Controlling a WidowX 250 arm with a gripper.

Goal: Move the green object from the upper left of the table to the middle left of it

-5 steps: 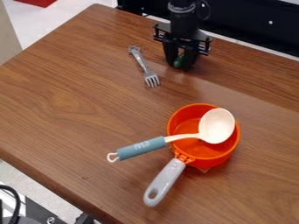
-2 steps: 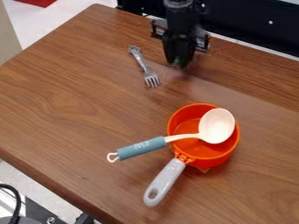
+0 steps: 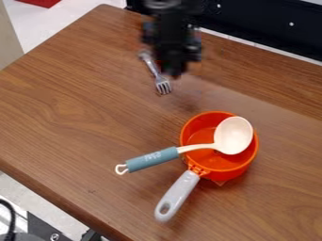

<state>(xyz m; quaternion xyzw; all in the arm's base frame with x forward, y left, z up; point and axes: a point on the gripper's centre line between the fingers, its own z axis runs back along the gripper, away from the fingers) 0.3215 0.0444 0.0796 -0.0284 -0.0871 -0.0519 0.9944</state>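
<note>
While the upper part of the table (image 3: pixel 75 122) is crossed in view by the black robot arm (image 3: pixel 168 26), the gripper (image 3: pixel 173 72) is seen pointing downward between the table's far edge and the orange pot (image 3: pixel 198 128), nearer to that edge than to the lower one. Whether the gripper is set wide or narrow cannot be told, since it is blurred. The green object is held in the gripper.

Just beside the gripper in the view, a silver fork (image 3: pixel 163 85) is laid on the table, its decorated handle end directed toward the upper left corner and its tines toward the pot. The pot is placed well apart from the far edge, its opening turned upward and its grey handle (image 3: pixel 175 196) extended toward the lower edge.

Over the pot's opening, the cream bowl of a ladle (image 3: pixel 233 135) is held up, with the rim crossed by the pale neck. The blue-grey grip (image 3: pixel 151 159) is extended past the rim toward the table's left side and is ended by a pale loop. Beyond the far edge, a long black panel (image 3: pixel 264 29) is seen.
</note>
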